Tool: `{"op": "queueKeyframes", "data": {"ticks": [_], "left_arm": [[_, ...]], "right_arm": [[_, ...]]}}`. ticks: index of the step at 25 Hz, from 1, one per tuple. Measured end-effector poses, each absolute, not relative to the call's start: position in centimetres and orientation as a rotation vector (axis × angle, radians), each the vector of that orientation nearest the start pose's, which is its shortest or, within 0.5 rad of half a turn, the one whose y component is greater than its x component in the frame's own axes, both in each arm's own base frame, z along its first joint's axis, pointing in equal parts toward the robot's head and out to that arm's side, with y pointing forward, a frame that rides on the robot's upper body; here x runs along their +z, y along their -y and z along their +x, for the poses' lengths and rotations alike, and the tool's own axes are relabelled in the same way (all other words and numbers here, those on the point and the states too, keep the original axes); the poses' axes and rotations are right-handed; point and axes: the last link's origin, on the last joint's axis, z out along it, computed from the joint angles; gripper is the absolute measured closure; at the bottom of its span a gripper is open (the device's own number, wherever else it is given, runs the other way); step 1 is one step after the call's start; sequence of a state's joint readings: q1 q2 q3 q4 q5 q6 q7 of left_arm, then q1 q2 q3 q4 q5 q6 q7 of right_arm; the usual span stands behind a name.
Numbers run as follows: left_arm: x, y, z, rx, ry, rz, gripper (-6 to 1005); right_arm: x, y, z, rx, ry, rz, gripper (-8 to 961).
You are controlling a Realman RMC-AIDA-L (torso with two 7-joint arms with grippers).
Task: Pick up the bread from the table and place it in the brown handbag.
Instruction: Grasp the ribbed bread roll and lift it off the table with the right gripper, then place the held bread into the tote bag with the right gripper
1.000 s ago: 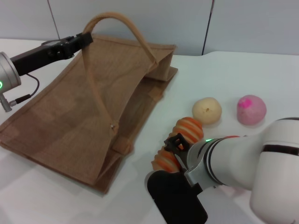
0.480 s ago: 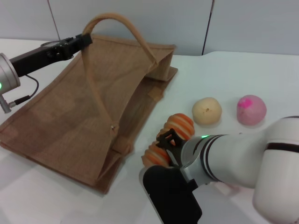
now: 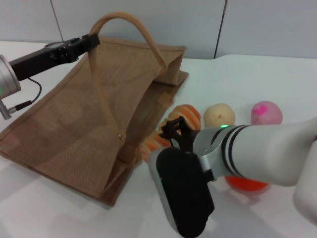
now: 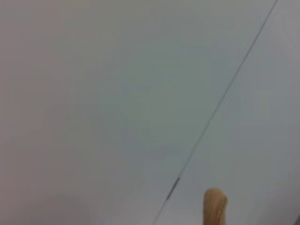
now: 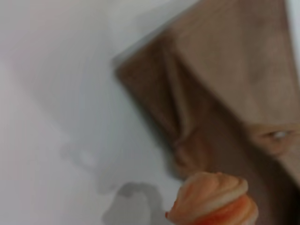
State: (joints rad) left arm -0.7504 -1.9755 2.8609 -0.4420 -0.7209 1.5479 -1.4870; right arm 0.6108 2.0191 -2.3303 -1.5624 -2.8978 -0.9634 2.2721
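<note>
The brown handbag (image 3: 89, 109) lies on the white table (image 3: 49, 213) at the left, its mouth facing right. My left gripper (image 3: 88, 41) is shut on one handle (image 3: 124, 22) and holds it up, which keeps the mouth open. My right gripper (image 3: 171, 131) is shut on the bread (image 3: 184, 116), an orange and cream ridged loaf, and holds it just right of the bag's mouth. The bread's end (image 5: 213, 199) shows in the right wrist view with the bag (image 5: 225, 70) beyond it. The handle tip (image 4: 214, 206) shows in the left wrist view.
A pale cream bun (image 3: 219, 115) and a pink round item (image 3: 266, 113) lie right of the bread. An orange fruit (image 3: 247, 183) lies partly hidden under my right arm. A grey wall stands behind the table.
My right gripper has carried the bread up and to the left, from the table near the bun toward the bag's mouth. The left gripper has held the handle still.
</note>
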Motion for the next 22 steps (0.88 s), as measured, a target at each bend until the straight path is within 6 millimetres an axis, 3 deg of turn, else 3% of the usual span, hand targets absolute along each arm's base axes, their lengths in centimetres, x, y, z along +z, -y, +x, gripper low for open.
{"op": "queueKeyframes", "data": {"ticks": [8,16,22], "left_arm": [[7.5,-38.0,-26.1,-1.195,0.947,-2.249,878],[8.5,-37.7,-23.9,-1.309,0.897,-2.342,878],[9.8,-37.0,-23.1,-1.394,0.855,-2.373,878]], "right_arm": [[-10.9,-29.6,8.2,-0.468,0.949,-2.450,583],[-11.6,-30.1,9.3,-0.434,0.937,-2.440,593],[-12.7,-29.6,9.0,-0.339,0.982,-2.420,602]]}}
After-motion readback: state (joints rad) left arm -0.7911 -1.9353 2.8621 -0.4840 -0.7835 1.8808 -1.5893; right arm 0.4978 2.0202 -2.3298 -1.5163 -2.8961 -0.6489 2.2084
